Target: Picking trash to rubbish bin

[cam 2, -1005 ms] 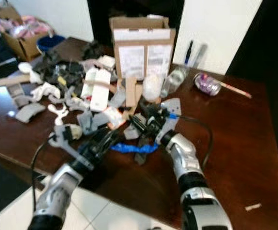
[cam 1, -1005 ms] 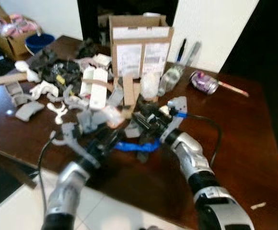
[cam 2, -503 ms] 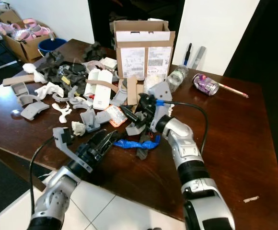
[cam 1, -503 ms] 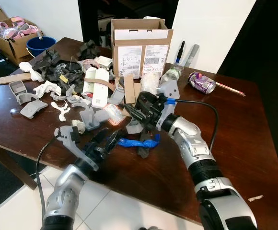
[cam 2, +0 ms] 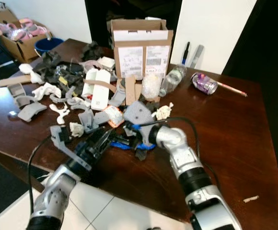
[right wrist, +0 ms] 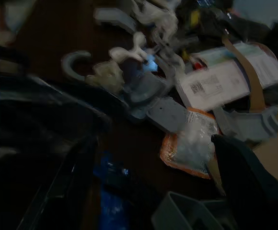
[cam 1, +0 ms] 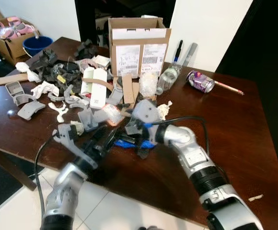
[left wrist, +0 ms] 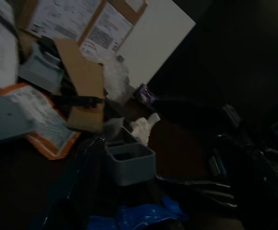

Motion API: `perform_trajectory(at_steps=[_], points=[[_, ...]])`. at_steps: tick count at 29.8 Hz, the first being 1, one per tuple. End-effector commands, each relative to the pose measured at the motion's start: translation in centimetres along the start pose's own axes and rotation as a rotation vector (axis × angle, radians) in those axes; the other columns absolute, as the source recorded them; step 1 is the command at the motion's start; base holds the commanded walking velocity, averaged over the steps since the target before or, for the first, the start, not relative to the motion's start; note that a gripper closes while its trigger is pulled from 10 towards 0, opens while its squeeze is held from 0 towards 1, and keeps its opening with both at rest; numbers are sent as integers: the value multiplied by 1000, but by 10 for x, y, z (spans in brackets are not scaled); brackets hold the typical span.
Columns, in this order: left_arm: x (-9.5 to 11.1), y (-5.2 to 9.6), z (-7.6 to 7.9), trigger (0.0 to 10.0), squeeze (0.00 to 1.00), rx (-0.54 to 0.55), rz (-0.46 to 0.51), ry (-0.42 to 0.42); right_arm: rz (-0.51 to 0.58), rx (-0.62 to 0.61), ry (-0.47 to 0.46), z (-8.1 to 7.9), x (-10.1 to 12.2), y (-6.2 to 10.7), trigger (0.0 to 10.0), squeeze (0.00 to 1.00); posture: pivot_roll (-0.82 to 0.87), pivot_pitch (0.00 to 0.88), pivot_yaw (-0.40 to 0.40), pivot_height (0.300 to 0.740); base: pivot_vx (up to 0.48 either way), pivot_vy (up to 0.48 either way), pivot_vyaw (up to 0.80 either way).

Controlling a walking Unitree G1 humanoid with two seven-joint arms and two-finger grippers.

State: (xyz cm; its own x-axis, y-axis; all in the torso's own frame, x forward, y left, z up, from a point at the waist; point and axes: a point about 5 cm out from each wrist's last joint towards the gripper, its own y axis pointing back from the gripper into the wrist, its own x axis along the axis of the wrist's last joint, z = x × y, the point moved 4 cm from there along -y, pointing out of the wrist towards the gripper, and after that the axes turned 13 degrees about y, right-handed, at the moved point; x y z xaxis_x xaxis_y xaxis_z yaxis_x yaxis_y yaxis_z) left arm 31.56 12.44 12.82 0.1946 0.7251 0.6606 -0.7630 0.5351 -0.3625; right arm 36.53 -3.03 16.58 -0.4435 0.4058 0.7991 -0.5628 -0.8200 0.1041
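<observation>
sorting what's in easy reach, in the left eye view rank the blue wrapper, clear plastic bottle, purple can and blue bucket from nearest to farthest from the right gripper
From the right gripper:
1. Blue wrapper, right beside it at the near edge of the clutter.
2. Clear plastic bottle, farther back, lying by the cardboard box.
3. Purple can, on the far right side of the table.
4. Blue bucket, off the table at the far left.

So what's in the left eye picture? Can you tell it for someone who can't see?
Both robot grippers, left gripper and right gripper, reach toward a blue wrapper at the near edge of a dark wooden table heaped with grey plastic scraps. Behind the pile stand a cardboard box, a plastic bottle and a purple can.
</observation>
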Motion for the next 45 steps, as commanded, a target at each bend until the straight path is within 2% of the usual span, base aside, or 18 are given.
perform_trajectory(at_steps=[1, 7, 12, 16, 25, 30, 33, 40, 45], points=[[1, 10, -7, 10000, 0, 31, -6, -10, -46, -14, -1, 2, -7, 1, 10000, 0, 95, 127, -54, 740, 0, 0, 0], [-1, 20, -5, 10000, 0, 13, -44, -17, -81, -76, 11, 12, -11, 1, 10000, 0, 104, 130, -57, 740, 0, 0, 0], [-2, 29, -11, 10000, 0, 48, -58, -22, -164, -100, 14, 16, -24, 3, 10000, 0, 108, 133, -59, 740, 0, 0, 0], [1, 35, -14, 10000, 0, 68, -42, -17, -232, -61, 19, 15, -36, 9, 10000, 0, 114, 135, -64, 740, 0, 0, 0], [2, 36, -14, 10000, 0, 73, -43, -20, -269, -5, -10, 12, -44, 17, 10000, 0, 116, 135, -64, 740, 0, 0, 0], [-4, 32, -13, 10000, 0, 59, -55, -8, -215, 10, -27, 15, -38, 21, 10000, 0, 107, 132, -61, 740, 0, 0, 0], [-8, 29, -11, 10000, 0, 48, -68, 1, -224, 68, 14, 9, -38, 23, 10000, 0, 103, 129, -58, 740, 0, 0, 0], [-10, 25, -10, 10000, 0, 37, -72, 6, -179, 142, 41, -1, -32, 25, 10000, 0, 103, 125, -57, 740, 0, 0, 0], [-10, 24, -9, 10000, 0, 32, -71, 9, -233, 157, 96, -5, -36, 20, 10000, 0, 99, 119, -60, 740, 0, 0, 0]])
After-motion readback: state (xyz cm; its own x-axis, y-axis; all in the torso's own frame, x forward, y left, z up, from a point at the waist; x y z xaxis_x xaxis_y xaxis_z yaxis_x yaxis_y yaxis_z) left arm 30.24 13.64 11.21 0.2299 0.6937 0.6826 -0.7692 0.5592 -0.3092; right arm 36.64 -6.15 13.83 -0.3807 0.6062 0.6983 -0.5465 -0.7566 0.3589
